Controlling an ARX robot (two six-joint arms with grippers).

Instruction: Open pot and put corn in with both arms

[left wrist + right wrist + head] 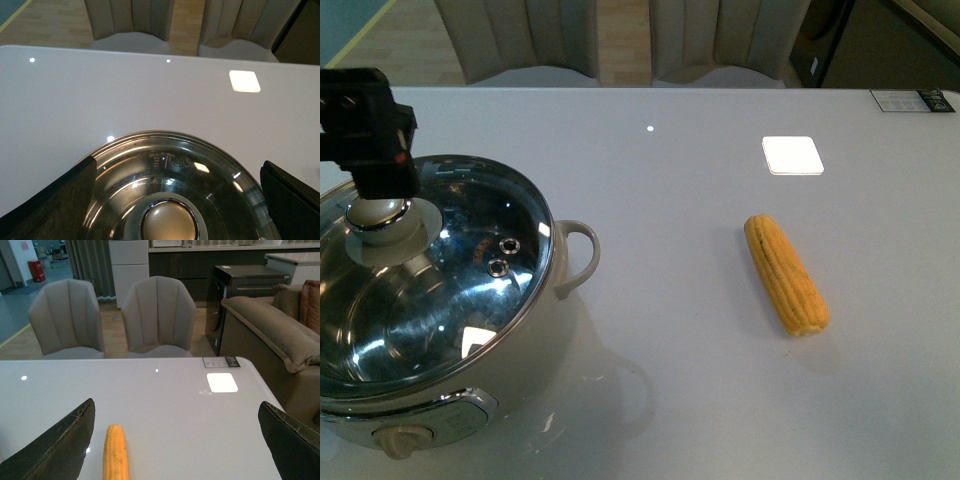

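left gripper (172, 200) spread either side of the lid knob (378, 214), grab there, glass looks slick and breakable. right gripper (175, 445) spread too.

cream pot (560, 300), yellow-orange corn (786, 275) – kernel rows, black fingers (60, 200)

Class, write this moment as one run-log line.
lid on pot | left tool open over lid knob, no grip | right tool open above table | corn lying untouched right of pot
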